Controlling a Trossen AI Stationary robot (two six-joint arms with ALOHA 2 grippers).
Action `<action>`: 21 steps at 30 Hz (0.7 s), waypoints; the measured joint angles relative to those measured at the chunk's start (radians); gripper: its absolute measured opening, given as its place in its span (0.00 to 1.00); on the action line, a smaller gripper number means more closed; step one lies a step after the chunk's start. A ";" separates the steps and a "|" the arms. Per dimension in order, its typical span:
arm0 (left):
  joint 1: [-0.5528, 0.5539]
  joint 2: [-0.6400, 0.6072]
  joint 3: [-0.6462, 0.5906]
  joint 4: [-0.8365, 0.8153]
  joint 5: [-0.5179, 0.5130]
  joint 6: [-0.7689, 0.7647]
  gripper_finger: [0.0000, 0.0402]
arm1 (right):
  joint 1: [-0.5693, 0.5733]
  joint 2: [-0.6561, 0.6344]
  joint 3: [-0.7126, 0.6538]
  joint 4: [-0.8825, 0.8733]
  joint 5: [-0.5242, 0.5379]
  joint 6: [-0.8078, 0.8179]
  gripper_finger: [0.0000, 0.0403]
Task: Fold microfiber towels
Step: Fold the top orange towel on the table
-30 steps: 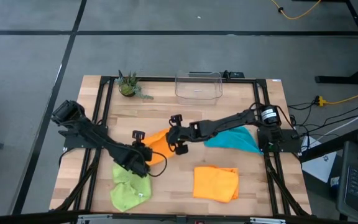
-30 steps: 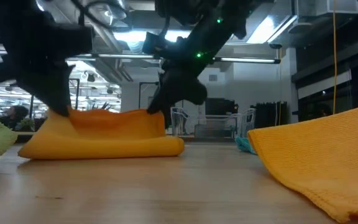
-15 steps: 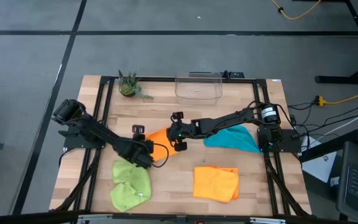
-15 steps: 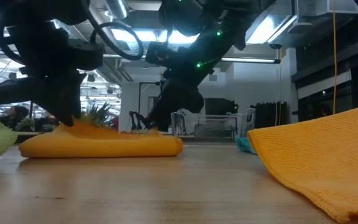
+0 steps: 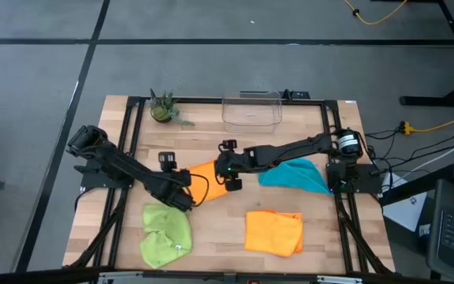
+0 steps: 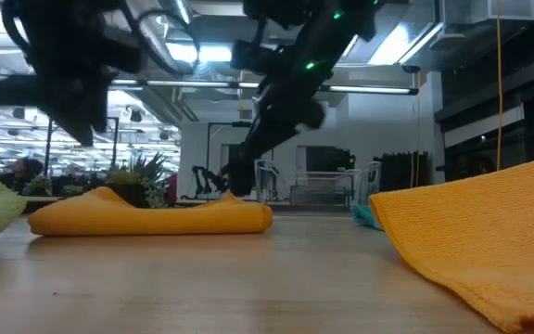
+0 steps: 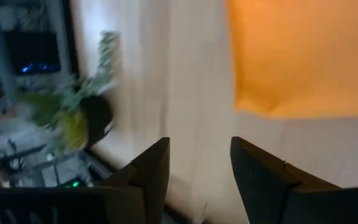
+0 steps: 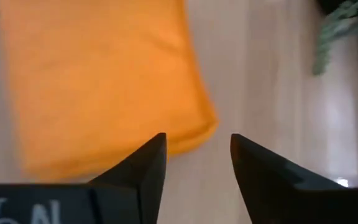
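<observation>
Between both open end effectors, a soft orange towel (image 5: 211,180) lies folded flat.

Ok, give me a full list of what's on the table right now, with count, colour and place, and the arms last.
Orange towel: one, orange, folded flat at mid-table between the two pincers.
Second orange towel: one, orange, near front edge, right of centre.
Green towel: one, lime green, crumpled at front left.
Teal towel: one, teal blue, right side, partly under the right arm.
Plastic bin: one, clear, back edge, centre.
Potted plant: one, green, back left.
Table: one, light wood with black frame.
Left pincer: open, empty, at the folded towel's left edge.
Right pincer: open, empty, at the folded towel's right edge.
</observation>
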 joint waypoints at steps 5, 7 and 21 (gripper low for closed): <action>-0.024 -0.107 -0.013 -0.164 0.022 -0.152 0.40 | 0.000 -0.102 -0.113 -0.020 -0.101 0.076 0.43; -0.033 -0.182 -0.037 -0.172 0.024 -0.200 0.40 | 0.000 -0.148 -0.193 0.014 -0.100 0.119 0.42; -0.007 -0.493 -0.411 0.497 0.060 -0.118 0.39 | 0.138 -0.066 -0.560 1.035 -0.010 0.457 0.39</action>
